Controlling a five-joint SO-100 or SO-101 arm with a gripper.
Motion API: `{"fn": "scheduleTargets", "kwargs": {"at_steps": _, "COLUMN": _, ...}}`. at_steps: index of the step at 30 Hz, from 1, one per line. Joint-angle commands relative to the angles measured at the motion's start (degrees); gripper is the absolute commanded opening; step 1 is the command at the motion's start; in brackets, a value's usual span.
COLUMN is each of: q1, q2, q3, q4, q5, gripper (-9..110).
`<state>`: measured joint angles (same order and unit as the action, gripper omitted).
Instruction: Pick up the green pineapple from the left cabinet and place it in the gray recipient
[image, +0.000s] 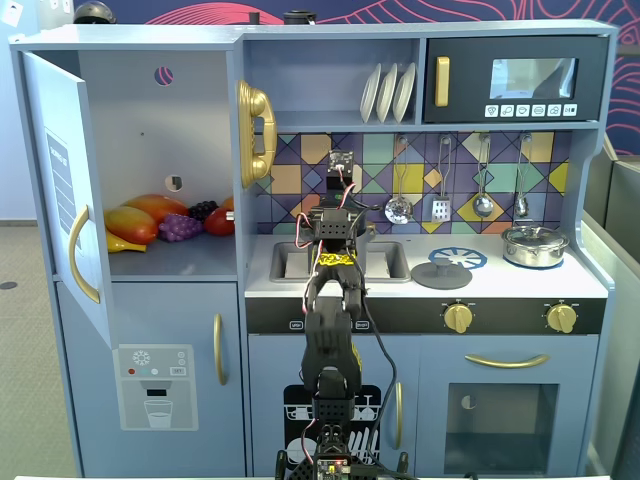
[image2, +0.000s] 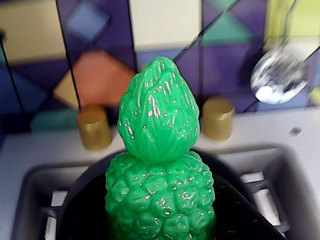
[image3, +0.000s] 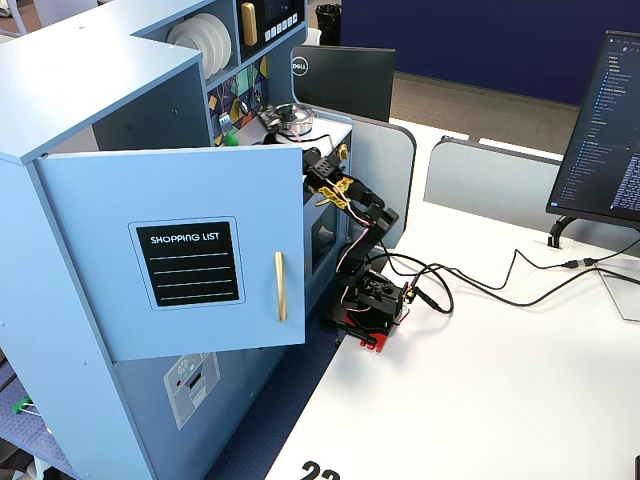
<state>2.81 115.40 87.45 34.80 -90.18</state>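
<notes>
Wrist view: green pineapple (image2: 159, 175) stands upright at six o'clock over the dark gray recipient (image2: 85, 200); claw state can't be told. Placing step; next, lower and release.

The gray recipient (image2: 235, 210) sits in the sink (image2: 295, 185); two gold taps (image2: 94, 127) stand just behind — open air above.

Counts: 1 pineapple (image2: 160, 165), 3 plates (image: 388, 92), 4 hanging utensils (image: 483, 203), 2 gold knobs (image: 458, 318), 1 silver pot (image: 534, 245), 1 lid (image: 441, 274).
</notes>
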Motion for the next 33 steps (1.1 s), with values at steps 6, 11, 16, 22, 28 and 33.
{"fn": "scheduleTargets", "kwargs": {"at_steps": 6, "q1": 0.4, "q2": 0.3, "q3": -5.0, "q4": -1.0, "q5": 0.4, "gripper": 32}}
{"fn": "scheduleTargets", "kwargs": {"at_steps": 11, "q1": 2.5, "q2": 13.5, "q3": 2.1, "q4": 12.8, "q5": 0.2, "gripper": 27}}
{"fn": "scheduleTargets", "kwargs": {"at_steps": 16, "q1": 1.6, "q2": 40.3, "q3": 26.0, "q4": 25.1, "q5": -1.1, "gripper": 9}}
{"fn": "scheduleTargets", "kwargs": {"at_steps": 22, "q1": 1.5, "q2": 56.0, "q3": 42.5, "q4": 40.4, "q5": -4.3, "gripper": 0}}
{"fn": "scheduleTargets", "kwargs": {"at_steps": 28, "q1": 0.8, "q2": 58.7, "q3": 60.3, "q4": 37.3, "q5": -3.3, "gripper": 0}}
{"fn": "scheduleTargets", "kwargs": {"at_steps": 33, "q1": -0.5, "q2": 61.3, "q3": 76.6, "q4": 31.9, "q5": -2.4, "gripper": 0}}
